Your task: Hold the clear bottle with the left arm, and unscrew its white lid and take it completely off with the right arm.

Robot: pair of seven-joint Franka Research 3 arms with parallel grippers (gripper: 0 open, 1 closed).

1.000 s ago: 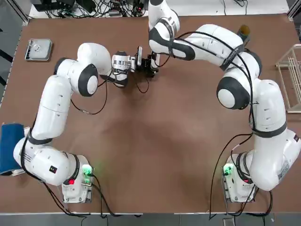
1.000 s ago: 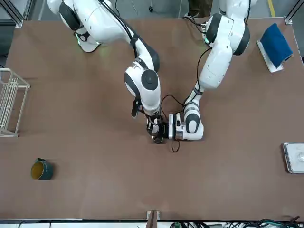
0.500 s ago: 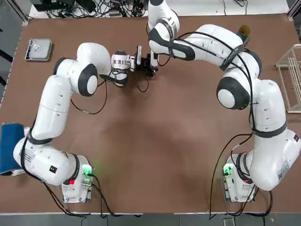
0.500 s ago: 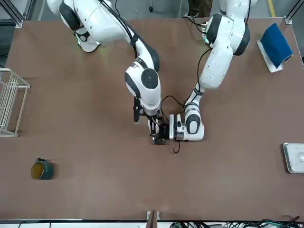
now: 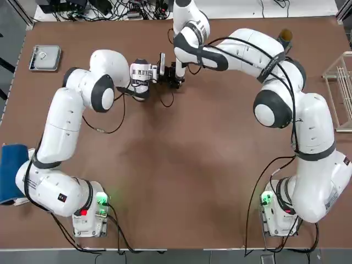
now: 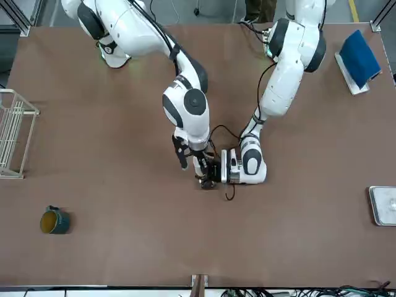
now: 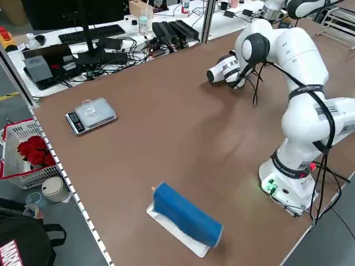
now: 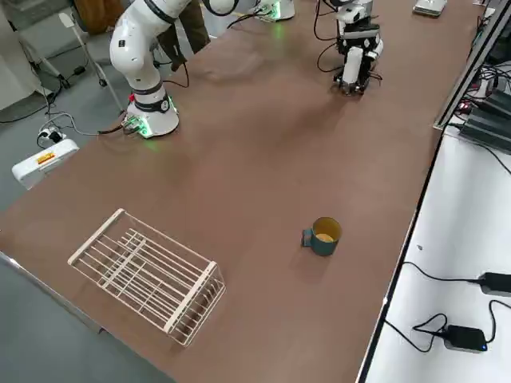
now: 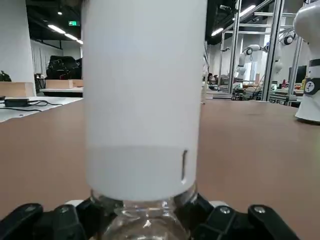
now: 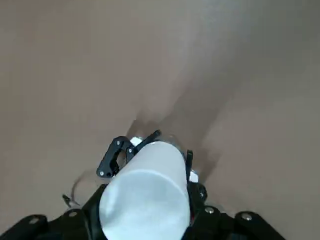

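Above the surface [image 6: 124,235], our left pincer [image 9: 145,220] is clenched on the neck of the clear bottle [image 9: 145,227], which looks light, slick and perhaps brittle, so we would squeeze there gently. Our right pincer [image 10: 145,205] grips the white lid [image 10: 145,210], stiff and smooth by its look, best held around its sides; what the bottle contains, we cannot tell.
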